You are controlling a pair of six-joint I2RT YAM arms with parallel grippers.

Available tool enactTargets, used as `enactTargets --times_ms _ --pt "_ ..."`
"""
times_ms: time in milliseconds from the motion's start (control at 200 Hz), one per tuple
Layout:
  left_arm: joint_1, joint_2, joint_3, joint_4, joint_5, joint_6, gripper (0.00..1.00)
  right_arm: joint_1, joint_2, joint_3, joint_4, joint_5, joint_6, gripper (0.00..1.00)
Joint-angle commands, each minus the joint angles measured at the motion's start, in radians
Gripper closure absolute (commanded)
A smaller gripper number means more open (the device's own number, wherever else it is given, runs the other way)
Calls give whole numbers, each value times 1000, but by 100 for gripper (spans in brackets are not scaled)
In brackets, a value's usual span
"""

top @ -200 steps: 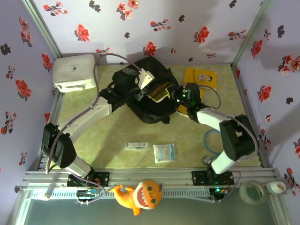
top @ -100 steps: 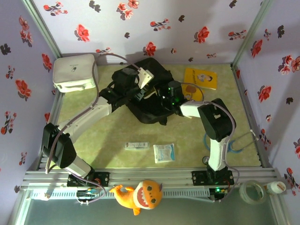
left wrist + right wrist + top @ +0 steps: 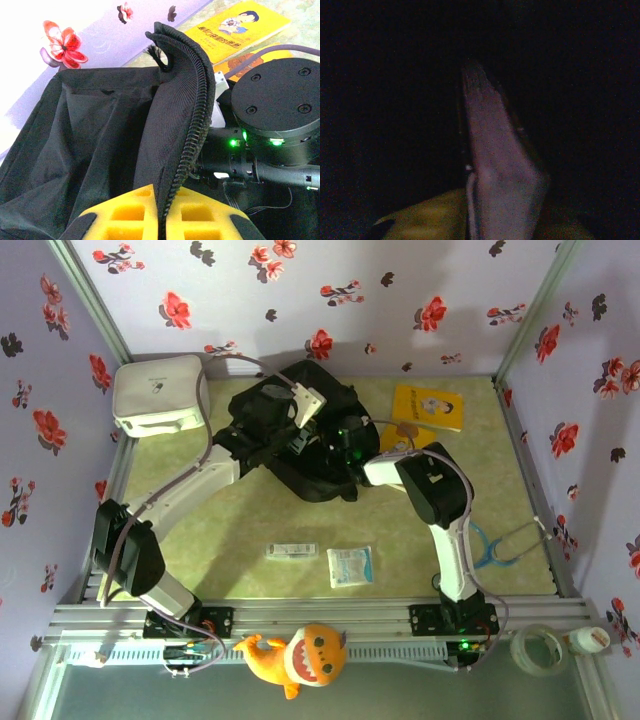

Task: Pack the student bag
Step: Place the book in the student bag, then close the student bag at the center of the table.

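Student bag point(image 3: 100, 130) in left end effector point(image 3: 162, 217)

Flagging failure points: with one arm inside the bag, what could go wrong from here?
The left gripper pinches only the zipper edge of the student bag; a slip could drop the flap onto the right arm. The right gripper sits in the dark interior with a flat item; withdrawing might snag fabric or drag it out.
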Motion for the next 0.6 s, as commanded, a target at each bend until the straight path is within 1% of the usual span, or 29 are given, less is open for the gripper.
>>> enactTargets --times_ms 0,80,120,230,455,515,595 --pt "6 -6 17 51 -3 -31 97 1 -21 39 -15 9 13 66" --pt "10 -9 3 53 -11 -32 97 -9 -66 28 -105 -20 19 55" --pt "12 -12 -6 55 -16 -32 97 -14 -92 24 -163 -44 22 53" --pt "20 -21 -30 60 -22 -35 96 -29 -165 -15 -244 -103 17 51" --pt "41 -24 -55 69 -61 -50 97 -48 -322 -139 -270 -150 -18 50" --pt "48 -29 -63 72 -78 -50 97 -54 -374 -175 -295 -161 -44 51" --pt "65 -44 -82 75 -97 -50 97 -60 -460 -237 -346 -143 -113 51"
